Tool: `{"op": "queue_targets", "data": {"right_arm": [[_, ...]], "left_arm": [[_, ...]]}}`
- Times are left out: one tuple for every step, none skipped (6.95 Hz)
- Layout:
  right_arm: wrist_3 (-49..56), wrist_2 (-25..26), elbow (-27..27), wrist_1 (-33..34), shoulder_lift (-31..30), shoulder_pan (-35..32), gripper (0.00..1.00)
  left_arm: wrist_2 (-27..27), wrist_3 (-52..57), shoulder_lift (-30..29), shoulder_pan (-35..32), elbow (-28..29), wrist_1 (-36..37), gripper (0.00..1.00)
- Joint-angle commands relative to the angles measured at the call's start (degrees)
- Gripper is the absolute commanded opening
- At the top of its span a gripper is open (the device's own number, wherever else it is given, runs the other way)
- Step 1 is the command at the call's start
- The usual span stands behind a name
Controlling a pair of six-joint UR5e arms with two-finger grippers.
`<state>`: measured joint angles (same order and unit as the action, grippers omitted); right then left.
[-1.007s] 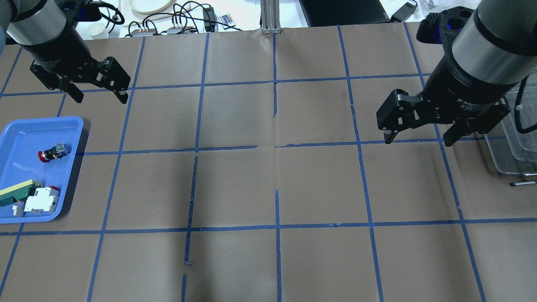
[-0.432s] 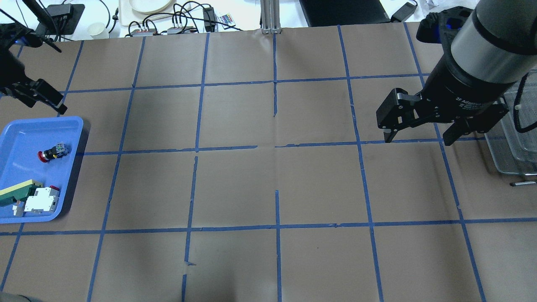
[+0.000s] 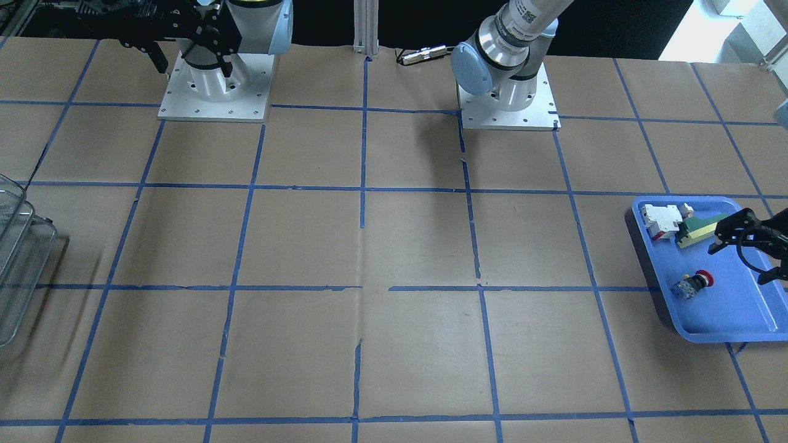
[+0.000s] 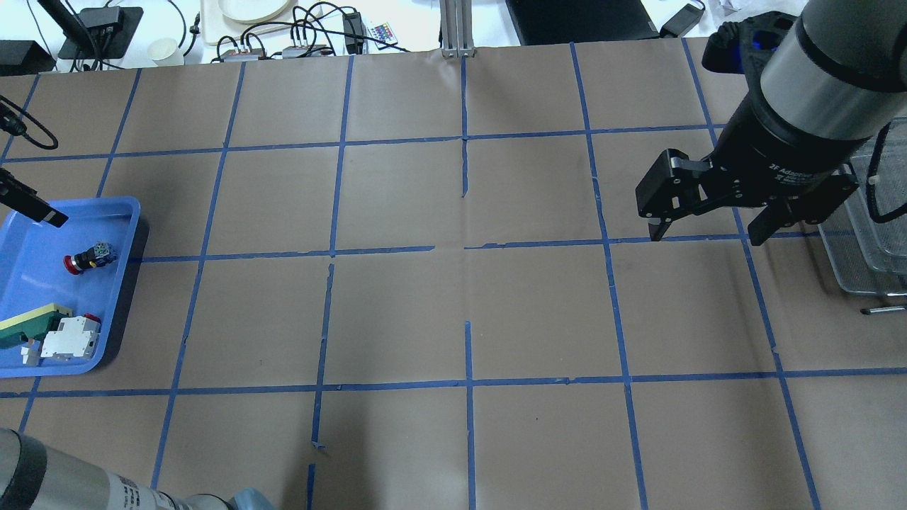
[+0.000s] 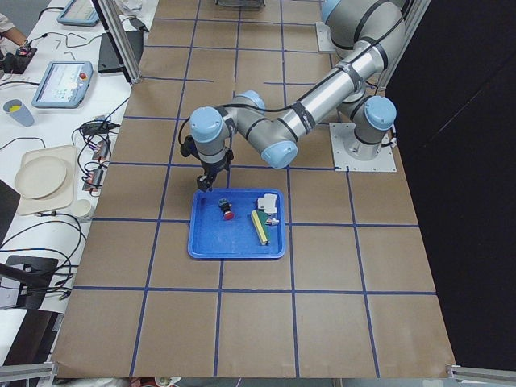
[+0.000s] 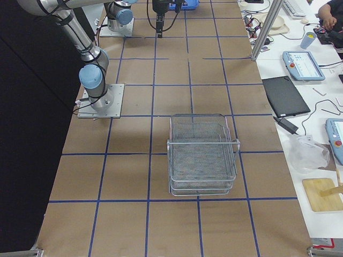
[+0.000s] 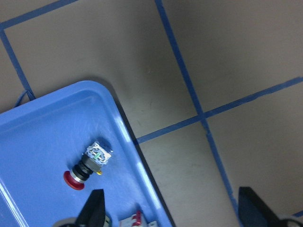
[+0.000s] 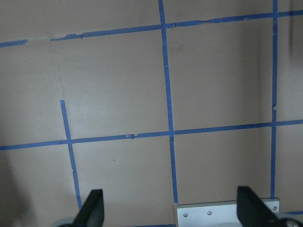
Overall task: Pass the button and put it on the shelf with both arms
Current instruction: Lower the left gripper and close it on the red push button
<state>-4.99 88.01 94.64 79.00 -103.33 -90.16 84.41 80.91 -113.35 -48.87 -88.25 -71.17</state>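
The button (image 4: 86, 257) lies on its side in the blue tray (image 4: 113, 207) at the table's left end, red head toward the tray's outer side. It also shows in the front view (image 3: 694, 284) and the left wrist view (image 7: 87, 165). My left gripper (image 3: 739, 266) is open and empty, hovering over the tray a little apart from the button; in the overhead view only one of its fingers (image 4: 32, 205) shows. My right gripper (image 4: 706, 235) is open and empty above the table, just left of the wire-mesh shelf (image 4: 868, 241).
A green-and-yellow wedge (image 4: 28, 326) and a white-and-red block (image 4: 71, 338) lie in the tray's near end. The shelf (image 6: 202, 155) stands at the table's right end. Brown paper with blue tape lines covers the table (image 4: 453, 312).
My left gripper has swung left and toward the tray, leaving most of the overhead view. My right gripper has barely moved. The button has not moved.
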Motion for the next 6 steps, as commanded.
{"op": "queue_targets", "data": {"right_arm": [[-0.11, -0.12, -0.07, -0.07, 0.94, 1.12, 1.0], [-0.11, -0.12, -0.07, -0.16, 0.94, 2.26, 1.0], [-0.37, -0.12, -0.07, -0.16, 0.94, 2.44, 1.0], [-0.55, -0.12, -0.07, -0.07, 0.94, 2.45, 1.0], [-1.16, -0.12, -0.07, -0.07, 0.85, 2.53, 1.0], [-3.86, -0.04, -0.07, -0.07, 0.85, 2.45, 1.0]], "left_arm": [[-3.55, 16.25, -3.35, 3.95, -1.57, 1.56, 1.0], [-5.12, 19.43, -4.06, 4.74, -3.4, 3.82, 0.99], [-6.44, 22.77, -5.98, 6.31, -4.9, 9.06, 0.99], [-8.54, 22.8, -6.78, 7.72, -5.79, 9.55, 0.99], [-9.08, 22.98, -6.79, 8.0, -7.62, 9.9, 0.99], [-9.09, 23.07, -6.79, 8.0, -8.16, 10.08, 0.99]]}}
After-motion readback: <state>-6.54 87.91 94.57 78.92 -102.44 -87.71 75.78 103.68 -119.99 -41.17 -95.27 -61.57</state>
